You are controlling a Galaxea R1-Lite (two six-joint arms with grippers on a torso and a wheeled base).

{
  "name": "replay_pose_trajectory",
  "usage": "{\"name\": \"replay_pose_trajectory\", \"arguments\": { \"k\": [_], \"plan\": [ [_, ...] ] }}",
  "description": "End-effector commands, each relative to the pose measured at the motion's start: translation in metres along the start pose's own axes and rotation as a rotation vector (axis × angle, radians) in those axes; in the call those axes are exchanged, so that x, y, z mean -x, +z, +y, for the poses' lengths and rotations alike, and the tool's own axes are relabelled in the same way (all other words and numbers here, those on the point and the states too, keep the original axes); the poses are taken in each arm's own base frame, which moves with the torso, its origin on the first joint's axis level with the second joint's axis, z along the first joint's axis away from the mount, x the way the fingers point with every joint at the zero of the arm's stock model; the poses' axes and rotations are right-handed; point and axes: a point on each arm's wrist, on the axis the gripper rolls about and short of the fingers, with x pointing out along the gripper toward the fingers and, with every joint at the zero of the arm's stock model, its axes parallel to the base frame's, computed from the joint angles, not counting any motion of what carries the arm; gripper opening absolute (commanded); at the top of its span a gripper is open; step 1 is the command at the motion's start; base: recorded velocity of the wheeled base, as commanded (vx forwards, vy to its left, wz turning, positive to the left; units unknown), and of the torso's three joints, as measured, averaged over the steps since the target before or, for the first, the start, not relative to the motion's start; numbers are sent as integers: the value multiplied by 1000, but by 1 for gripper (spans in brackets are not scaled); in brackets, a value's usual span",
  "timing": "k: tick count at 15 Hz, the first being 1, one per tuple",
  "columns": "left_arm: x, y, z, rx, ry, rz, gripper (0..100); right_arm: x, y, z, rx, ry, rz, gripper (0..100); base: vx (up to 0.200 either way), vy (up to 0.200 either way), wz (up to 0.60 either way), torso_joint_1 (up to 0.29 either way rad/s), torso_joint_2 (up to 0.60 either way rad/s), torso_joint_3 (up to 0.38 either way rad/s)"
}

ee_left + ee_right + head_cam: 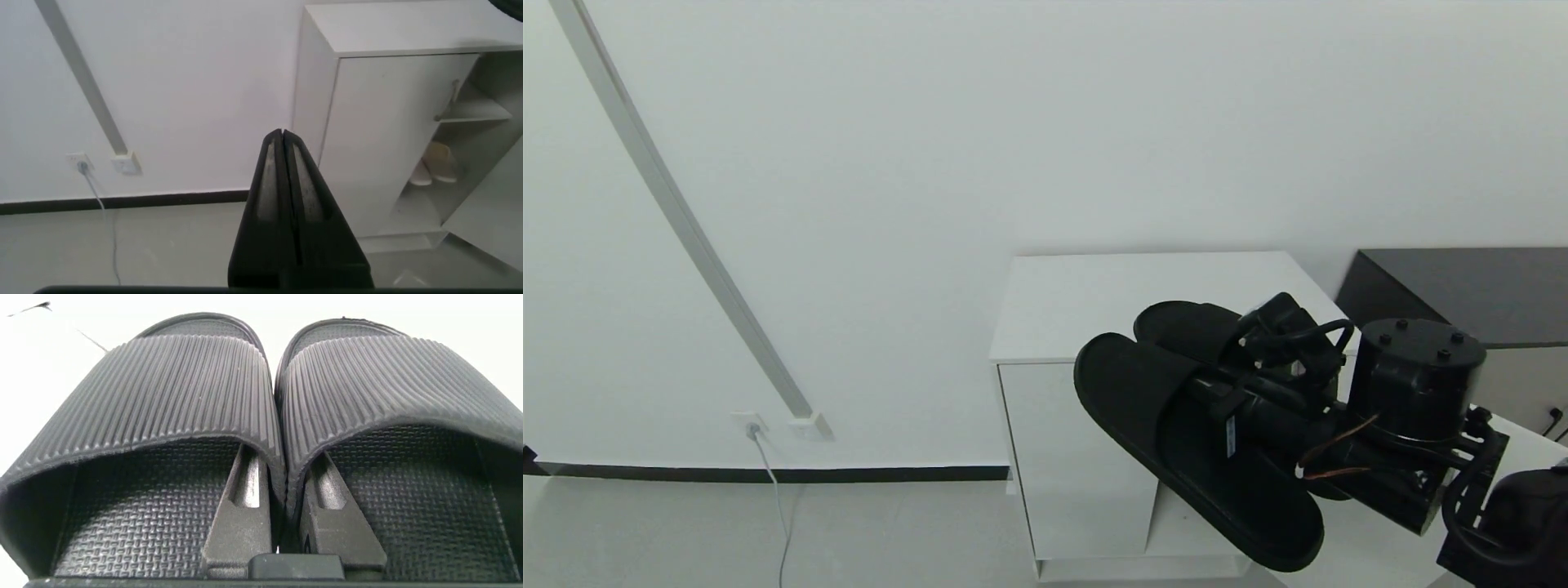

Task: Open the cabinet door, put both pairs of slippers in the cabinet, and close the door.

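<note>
right gripper point(282, 457) pinches the black slippers point(1201, 441) by their adjoining inner sides before the cabinet point(1143, 302), masking its open side; left gripper point(283, 135) pressed together; pale pair point(435, 163) inside the cabinet, half hidden.

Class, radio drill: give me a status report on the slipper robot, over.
Left gripper shut, empty. Right gripper shut on black slippers, held up before cabinet. Cabinet open, pale slippers inside; nothing seen in the way.
</note>
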Motion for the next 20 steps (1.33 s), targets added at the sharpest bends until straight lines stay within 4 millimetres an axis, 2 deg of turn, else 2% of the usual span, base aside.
{"name": "replay_pose_trajectory", "arguments": {
  "k": [1,12,20],
  "plan": [
    [0,0,0,0,0,-1,0,-1,-1,1,1,5,2,0,0,-200,0,2,2,-2],
    [0,0,0,3,0,-1,0,3,-4,1,3,3,14,0,0,-200,0,2,3,2],
    [0,0,0,5,0,-1,0,2,-6,2,6,-40,27,0,0,0,0,0,0,0]
  ]
}}
